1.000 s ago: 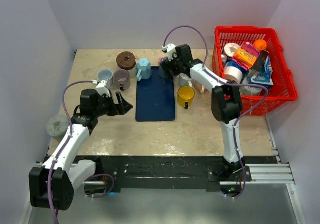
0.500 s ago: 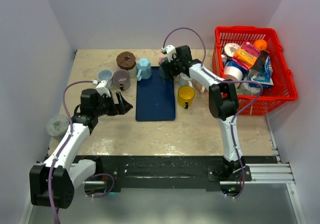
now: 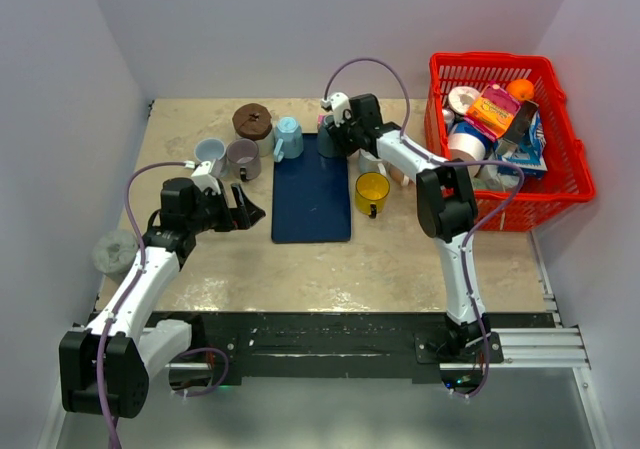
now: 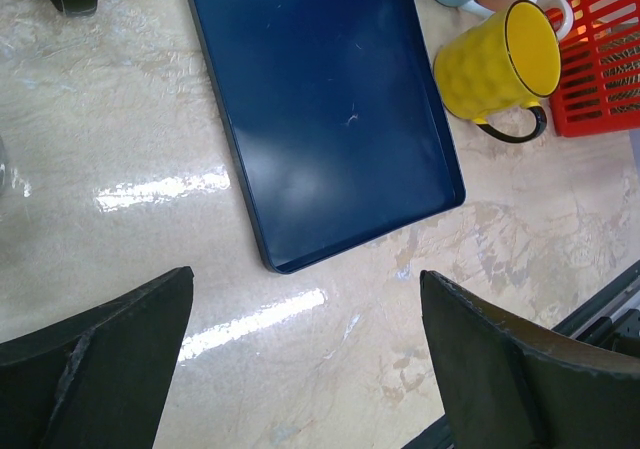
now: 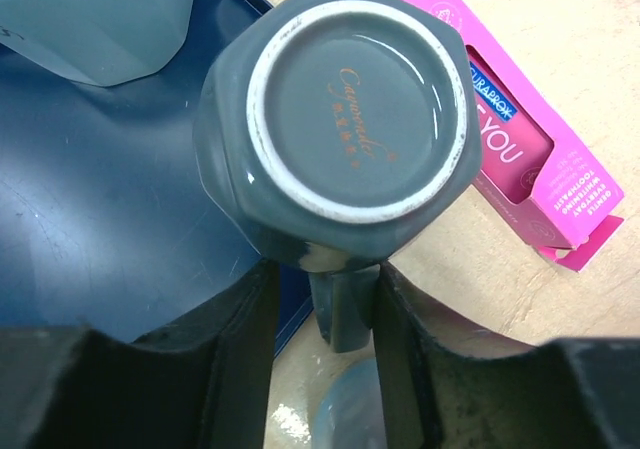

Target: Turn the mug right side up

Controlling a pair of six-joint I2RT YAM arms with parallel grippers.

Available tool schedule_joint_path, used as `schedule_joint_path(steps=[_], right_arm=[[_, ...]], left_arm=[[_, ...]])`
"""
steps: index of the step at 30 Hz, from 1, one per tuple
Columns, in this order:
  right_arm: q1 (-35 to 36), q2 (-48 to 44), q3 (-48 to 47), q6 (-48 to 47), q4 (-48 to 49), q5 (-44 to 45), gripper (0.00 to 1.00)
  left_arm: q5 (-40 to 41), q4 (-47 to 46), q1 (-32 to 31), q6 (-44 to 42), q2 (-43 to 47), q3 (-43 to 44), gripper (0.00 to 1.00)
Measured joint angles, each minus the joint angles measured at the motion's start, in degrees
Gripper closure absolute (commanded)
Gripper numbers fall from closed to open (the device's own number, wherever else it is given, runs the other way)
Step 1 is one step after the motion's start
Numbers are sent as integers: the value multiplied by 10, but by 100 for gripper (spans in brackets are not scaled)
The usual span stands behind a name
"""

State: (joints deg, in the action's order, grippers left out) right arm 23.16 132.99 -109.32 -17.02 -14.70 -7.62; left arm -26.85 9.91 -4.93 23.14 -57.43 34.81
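Note:
The mug (image 5: pixel 355 109) is dark grey and stands upside down, its white-ringed base facing up, on the far right corner of the blue tray (image 3: pixel 310 194). In the top view the mug (image 3: pixel 328 145) is half hidden by my right gripper (image 3: pixel 340 135). In the wrist view my right gripper (image 5: pixel 320 279) straddles the mug's handle (image 5: pixel 345 314). The right finger touches the handle and a thin gap shows beside the left finger, so the jaws are narrow but open. My left gripper (image 4: pixel 305 279) hovers wide open and empty over bare table left of the tray.
A yellow mug (image 3: pixel 371 191) stands right of the tray, and a pink box (image 5: pixel 520 159) lies just beyond the grey mug. A light blue mug (image 3: pixel 288 137) and other cups (image 3: pixel 243 157) crowd the tray's far left. A full red basket (image 3: pixel 500 139) fills the right side.
My right gripper has moved slightly left onto the grey mug and its jaws have narrowed round the handle. The left arm has not moved.

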Motion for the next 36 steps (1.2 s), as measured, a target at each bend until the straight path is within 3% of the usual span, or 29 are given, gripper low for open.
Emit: schedule_joint_path(steps=[4, 7, 25, 30, 36], right_arm=[[2, 0, 0, -3, -1, 6, 73], [2, 0, 0, -7, -2, 12, 99], [2, -25, 27, 14, 2, 26, 100], [2, -89, 63, 68, -12, 23, 100], [1, -228, 130, 155, 3, -4, 100]], left_arm=[[0, 0, 0, 0, 0, 0, 1], [0, 0, 0, 0, 0, 0, 1], [0, 0, 0, 0, 0, 0, 1], [0, 0, 0, 0, 0, 0, 1], [-6, -1, 0, 0, 2, 0, 1]])
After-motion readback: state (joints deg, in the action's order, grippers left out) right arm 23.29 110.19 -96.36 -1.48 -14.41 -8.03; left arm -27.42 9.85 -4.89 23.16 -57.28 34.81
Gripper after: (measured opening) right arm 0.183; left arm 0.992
